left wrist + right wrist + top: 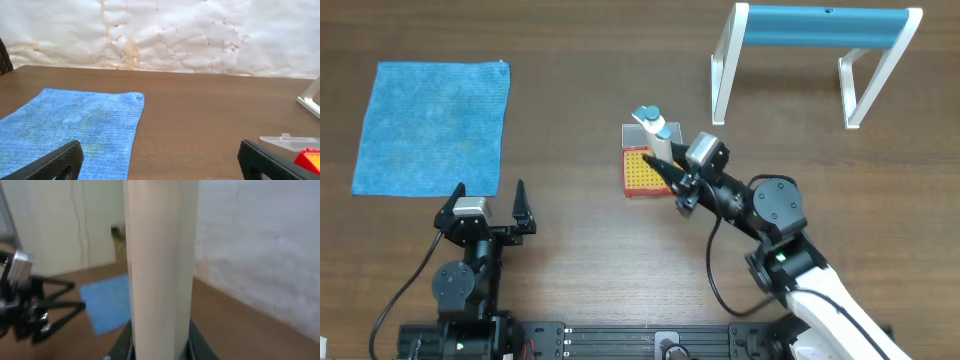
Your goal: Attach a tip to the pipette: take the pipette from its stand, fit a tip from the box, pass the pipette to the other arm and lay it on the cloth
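Gripping pipette over red tip box

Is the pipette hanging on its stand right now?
No, the right gripper holds the pipette near the red tip box, away from the stand.

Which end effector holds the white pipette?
The right end effector, shut on the white pipette by the red tip box; the left end effector is open and empty.
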Robot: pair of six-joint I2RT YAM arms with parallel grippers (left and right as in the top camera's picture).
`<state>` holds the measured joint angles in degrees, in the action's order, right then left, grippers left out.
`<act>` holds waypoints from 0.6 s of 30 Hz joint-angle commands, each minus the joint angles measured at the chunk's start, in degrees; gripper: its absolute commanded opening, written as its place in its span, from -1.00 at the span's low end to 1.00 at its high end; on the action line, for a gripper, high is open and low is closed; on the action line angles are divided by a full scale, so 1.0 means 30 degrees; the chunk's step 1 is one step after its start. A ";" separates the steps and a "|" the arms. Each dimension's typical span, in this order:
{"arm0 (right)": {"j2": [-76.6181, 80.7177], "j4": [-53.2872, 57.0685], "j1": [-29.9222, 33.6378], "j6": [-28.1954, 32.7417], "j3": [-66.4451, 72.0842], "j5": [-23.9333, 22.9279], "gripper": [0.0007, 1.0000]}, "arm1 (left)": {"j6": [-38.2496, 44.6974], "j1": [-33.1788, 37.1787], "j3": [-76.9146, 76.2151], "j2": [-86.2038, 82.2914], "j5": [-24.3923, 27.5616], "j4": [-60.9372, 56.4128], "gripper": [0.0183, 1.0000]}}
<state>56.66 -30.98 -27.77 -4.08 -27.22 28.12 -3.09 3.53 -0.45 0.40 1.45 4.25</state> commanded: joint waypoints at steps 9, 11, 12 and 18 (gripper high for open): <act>-0.4000 0.6980 0.0073 -0.0554 -0.0401 0.0517 -0.84 | -0.0175 -0.0058 0.0044 -0.0073 -0.0277 0.0117 1.00; -0.3993 0.7184 0.0073 -0.0561 -0.0401 0.0510 -0.85 | -0.0175 -0.0058 0.0044 -0.0073 -0.0284 0.0117 1.00; -0.3993 0.7373 0.0073 -0.0554 -0.0393 0.0495 -0.84 | -0.0182 -0.0058 0.0044 -0.0073 -0.0284 0.0117 0.99; -0.3942 1.1271 0.0073 -0.1552 -0.0393 -0.0933 -0.84 | -0.0182 -0.0058 0.0044 -0.0073 -0.0284 0.0117 0.99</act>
<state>45.36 -0.78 -27.75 -5.50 -27.62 28.56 -3.11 3.53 -0.45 0.40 1.45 4.27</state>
